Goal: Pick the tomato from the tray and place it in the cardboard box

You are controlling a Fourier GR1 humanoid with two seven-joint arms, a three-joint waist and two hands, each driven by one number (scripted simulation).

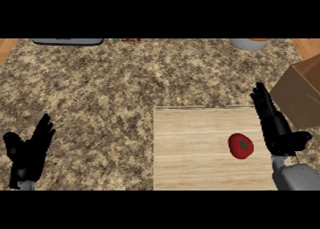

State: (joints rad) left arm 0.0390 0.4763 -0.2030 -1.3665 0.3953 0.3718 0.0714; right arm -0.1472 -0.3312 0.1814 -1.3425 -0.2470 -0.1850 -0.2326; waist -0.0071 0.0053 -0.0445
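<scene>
— Speckled granite counter [110,89] below you. Where's the tomato [240,146]?
— On the wooden tray [189,152], just left of your right hand [276,129], whose fingers are straight and open, not touching it. The cardboard box [308,94] stands just right of those fingertips. Your left hand [27,154] rests open, far left.

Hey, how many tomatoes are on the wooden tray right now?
1. The tomato lies on the right part of the tray, just left of the open right hand. No other tomato shows, and nothing on the tray could hide one.
</scene>
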